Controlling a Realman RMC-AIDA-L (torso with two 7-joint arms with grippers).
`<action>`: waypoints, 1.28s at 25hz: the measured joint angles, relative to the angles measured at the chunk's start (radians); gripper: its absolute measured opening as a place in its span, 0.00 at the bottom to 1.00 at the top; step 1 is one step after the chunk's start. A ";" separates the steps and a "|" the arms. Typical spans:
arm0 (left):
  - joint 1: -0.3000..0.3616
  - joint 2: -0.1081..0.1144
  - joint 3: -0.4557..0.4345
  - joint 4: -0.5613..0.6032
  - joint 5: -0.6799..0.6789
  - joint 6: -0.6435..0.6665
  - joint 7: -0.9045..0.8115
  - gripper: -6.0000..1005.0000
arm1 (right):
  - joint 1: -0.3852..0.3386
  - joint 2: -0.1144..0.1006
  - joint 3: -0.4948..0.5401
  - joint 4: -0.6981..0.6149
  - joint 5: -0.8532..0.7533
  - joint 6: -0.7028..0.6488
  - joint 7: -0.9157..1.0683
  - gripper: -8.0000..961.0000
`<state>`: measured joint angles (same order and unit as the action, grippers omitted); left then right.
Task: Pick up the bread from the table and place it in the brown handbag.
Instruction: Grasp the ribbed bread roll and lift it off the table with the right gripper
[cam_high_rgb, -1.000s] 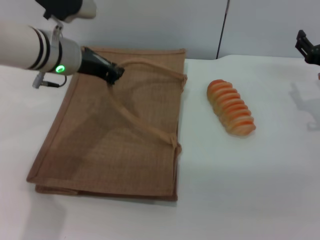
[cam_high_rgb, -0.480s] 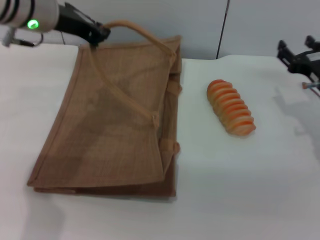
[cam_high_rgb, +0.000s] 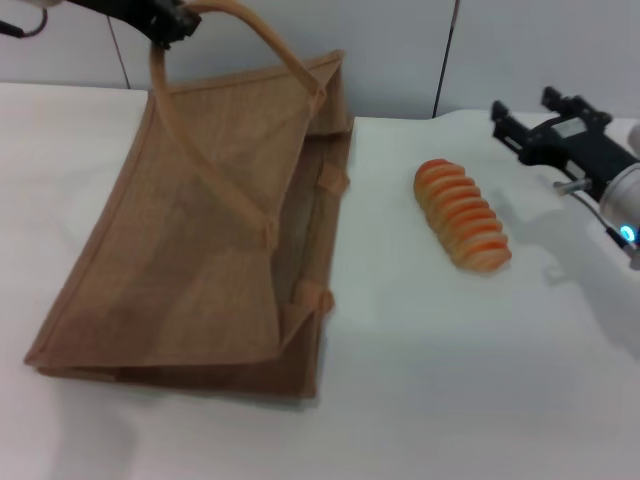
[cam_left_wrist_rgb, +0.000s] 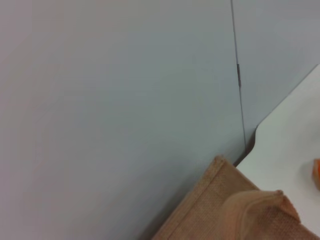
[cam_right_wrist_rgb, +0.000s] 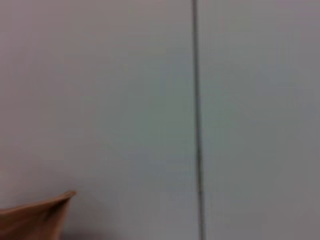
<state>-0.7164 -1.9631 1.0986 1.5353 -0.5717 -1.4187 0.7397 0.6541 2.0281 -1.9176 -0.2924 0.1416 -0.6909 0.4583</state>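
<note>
The left gripper (cam_high_rgb: 172, 20), a black claw at the upper left edge of the head view, is clamped on one arched strap handle (cam_high_rgb: 262, 45) of the large tan-brown woven jute handbag (cam_high_rgb: 190, 250), with the strap pulled up above the bag's body. That handle arcs from the claw down to the bag's upper rim near its raised far corner. The lifted panel stands tilted, so the bag's mouth gapes along the side facing the loaf, and the inner wall and a second handle (cam_high_rgb: 205, 180) lying across the fabric are visible. The bag's lower edge rests on the broad white tabletop (cam_high_rgb: 430, 380).

The right gripper (cam_high_rgb: 520, 118), black with two short prongs standing apart and nothing between them, hovers above the table at the right side of the head view. It points toward the middle and sits beyond and to the right of the loaf, apart from it.

The bread (cam_high_rgb: 463, 215), an elongated orange loaf of ridged segments with pale grooves, lies flat on the table between the bag and the right arm, untouched, its long axis running diagonally.

The left wrist view shows a grey wall, a corner of the jute bag (cam_left_wrist_rgb: 210, 200) and a sliver of white table (cam_left_wrist_rgb: 290, 150). The right wrist view shows the wall with a dark vertical seam (cam_right_wrist_rgb: 196, 120) and a tip of the brown bag (cam_right_wrist_rgb: 35, 215).
</note>
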 joint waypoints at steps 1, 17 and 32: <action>-0.005 0.000 0.000 0.009 0.014 -0.006 -0.002 0.13 | 0.000 -0.001 -0.015 -0.012 -0.005 0.016 0.008 0.77; -0.084 0.030 -0.012 0.113 0.042 -0.103 -0.008 0.13 | -0.044 -0.006 -0.027 -0.247 -0.228 0.274 0.106 0.77; -0.126 0.039 -0.012 0.151 0.044 -0.126 -0.008 0.13 | -0.216 -0.044 -0.058 -0.744 -0.237 0.728 0.105 0.78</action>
<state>-0.8428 -1.9246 1.0862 1.6867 -0.5276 -1.5450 0.7314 0.4377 1.9844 -1.9758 -1.0366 -0.0955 0.0371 0.5634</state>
